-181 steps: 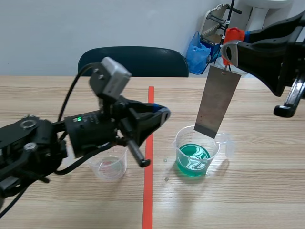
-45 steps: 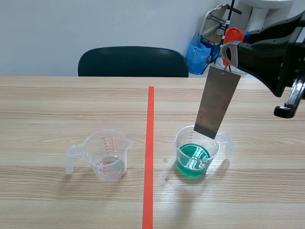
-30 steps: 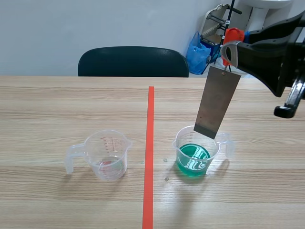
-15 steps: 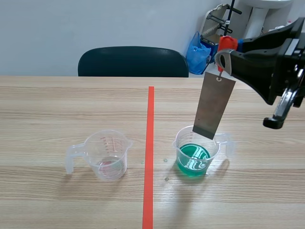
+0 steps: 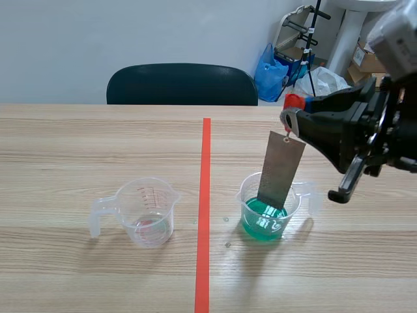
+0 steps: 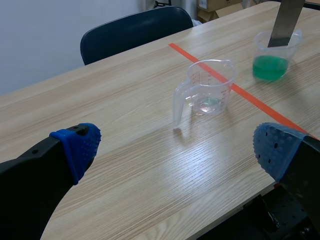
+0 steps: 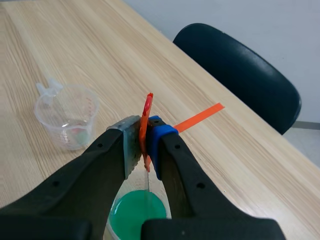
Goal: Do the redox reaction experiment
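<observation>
Table (image 5: 78,143): pale wood. It carries the green cup (image 5: 246,203), which is your landmark for every line below.
Chair (image 5: 182,83): dark, pushed up to the far table edge, beyond the green cup and to its left.
Right arm: it comes in from the right of the green cup and holds your right claw (image 5: 291,119) above the cup's rim.
Right claw: in the right wrist view (image 7: 145,132) its pads are clamped on the tag (image 7: 147,115), directly over the green liquid.
Left claw (image 6: 176,147): its fingers are wide apart and hold nothing. It is high over the near table edge, well away from the green cup (image 6: 272,62), with the clear cup (image 6: 207,87) in between.
Bag (image 5: 270,72): blue, on the floor past the table, well behind the green cup.
Tape (image 5: 204,195): an orange-red line just left of the green cup, running away from you.
Plate (image 5: 279,171): grey metal, hanging a little tilted from the tag. Its lower end is inside the green cup. You cannot tell whether it touches the liquid.
Green cup: clear plastic, upright, about a third full of green liquid, its handle on the right.
Clear cup (image 5: 148,210): left of the green cup, across the tape and well apart from it. It is upright, with a faint pink trace at the bottom.
Tag (image 5: 294,100): orange-red and small, above the green cup at the top of the plate.
</observation>
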You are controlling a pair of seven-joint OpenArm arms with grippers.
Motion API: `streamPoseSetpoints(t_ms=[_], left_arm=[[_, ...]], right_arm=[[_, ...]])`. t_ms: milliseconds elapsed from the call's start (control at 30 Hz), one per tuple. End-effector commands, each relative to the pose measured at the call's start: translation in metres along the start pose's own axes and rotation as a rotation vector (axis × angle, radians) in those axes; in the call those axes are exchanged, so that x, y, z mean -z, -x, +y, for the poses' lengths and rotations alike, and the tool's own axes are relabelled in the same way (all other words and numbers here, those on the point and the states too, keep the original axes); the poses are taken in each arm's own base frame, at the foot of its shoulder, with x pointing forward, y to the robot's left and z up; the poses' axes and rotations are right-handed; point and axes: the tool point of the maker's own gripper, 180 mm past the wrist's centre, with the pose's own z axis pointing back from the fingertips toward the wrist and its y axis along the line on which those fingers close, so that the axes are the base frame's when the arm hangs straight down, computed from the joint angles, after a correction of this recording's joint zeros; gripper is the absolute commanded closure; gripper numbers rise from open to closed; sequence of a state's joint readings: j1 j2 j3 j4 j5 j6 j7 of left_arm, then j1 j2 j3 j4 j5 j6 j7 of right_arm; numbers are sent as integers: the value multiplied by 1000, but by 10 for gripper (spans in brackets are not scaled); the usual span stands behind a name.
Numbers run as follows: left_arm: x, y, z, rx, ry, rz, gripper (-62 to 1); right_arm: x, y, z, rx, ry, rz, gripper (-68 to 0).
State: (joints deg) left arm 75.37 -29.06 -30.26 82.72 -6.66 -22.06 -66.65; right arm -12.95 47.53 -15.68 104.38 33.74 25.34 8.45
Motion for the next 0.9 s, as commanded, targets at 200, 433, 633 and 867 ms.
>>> streamPoseSetpoints(t_ms=[200,433,633,867], left_arm=[[3,-7,0,-4,5,-33,-623],[3,-7,0,-4,5,-33,-623],[3,-7,0,-4,5,-33,-623],[3,-7,0,-4,5,-33,-623]], right_arm=[[12,16,-6,20,19,3,-7],[21,33,-6,36,20,18,-7],[24,45,0,15,1,38,-7],[25,46,3,12,-11,41,-7]])
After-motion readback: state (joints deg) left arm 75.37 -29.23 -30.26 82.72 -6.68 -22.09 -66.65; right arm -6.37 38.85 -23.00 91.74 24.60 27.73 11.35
